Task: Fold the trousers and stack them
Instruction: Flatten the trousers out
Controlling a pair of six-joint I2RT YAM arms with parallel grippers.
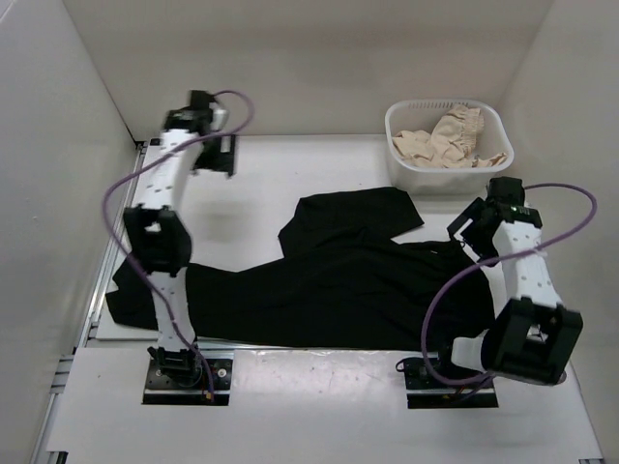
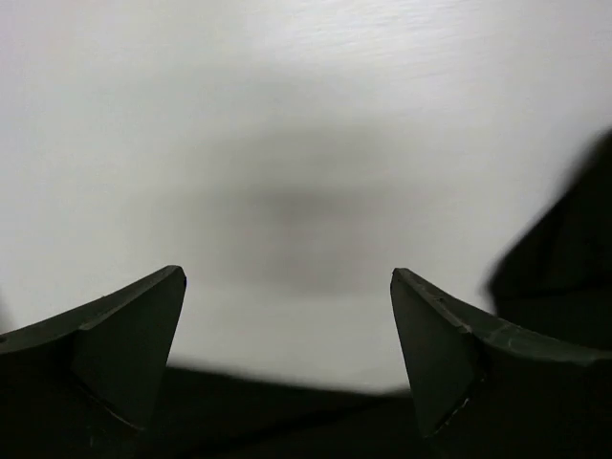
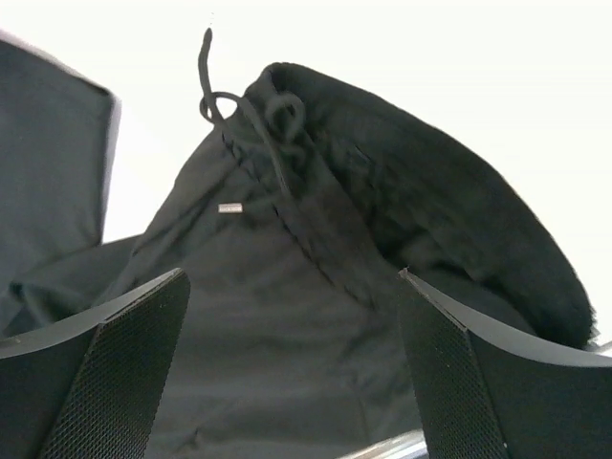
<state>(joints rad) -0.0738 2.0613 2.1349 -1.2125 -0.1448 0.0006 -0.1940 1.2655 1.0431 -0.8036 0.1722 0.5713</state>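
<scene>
The white table (image 1: pixel 261 184) carried the trousers (image 1: pixel 338 280), spread black across its middle from the left edge to the right arm, with one leg lying toward the far side. A white basket (image 1: pixel 447 179) at the far right held a beige garment (image 1: pixel 450 135). The left gripper (image 2: pixel 287 277) hung over bare table, jaws wide apart and empty. The right gripper (image 3: pixel 292 277) stood equally wide above the waistband, near the drawstring (image 3: pixel 239 105), clamping nothing.

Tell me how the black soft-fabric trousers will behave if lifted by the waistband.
The black soft-fabric trousers would probably droop limply: they lie creased, one leg doubled back. They are likely light, since the cloth looks thin. The loose drawstring may dangle and snag.
</scene>
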